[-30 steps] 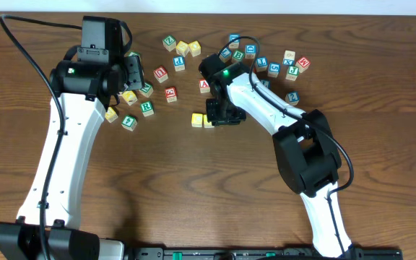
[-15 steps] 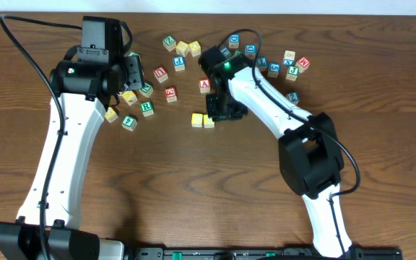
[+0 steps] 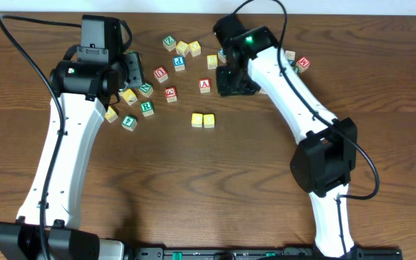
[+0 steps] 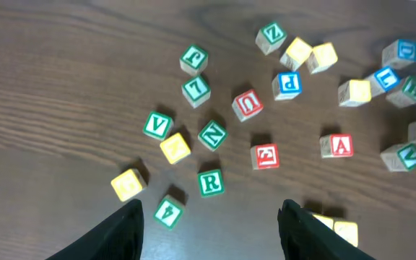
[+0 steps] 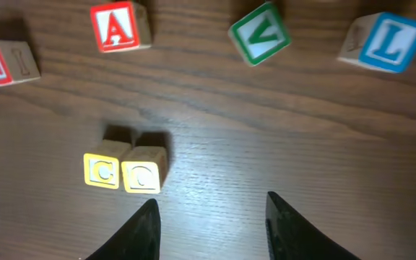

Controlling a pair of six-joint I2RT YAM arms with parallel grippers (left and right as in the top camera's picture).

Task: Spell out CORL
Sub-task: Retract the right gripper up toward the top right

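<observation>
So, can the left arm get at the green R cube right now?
Probably yes: the green R cube sits uncovered just ahead of the open left gripper, though the 4 cube lies close by.

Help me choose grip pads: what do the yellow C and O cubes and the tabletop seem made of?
C cube and O cube: probably wood, with pale bare side faces and tops painted yellow. Tabletop: dark brown wood grain, low sheen; solid wood or laminate, cannot tell.

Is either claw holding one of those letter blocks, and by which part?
Nothing is held: the left gripper and the right gripper both stand open and empty.
</observation>
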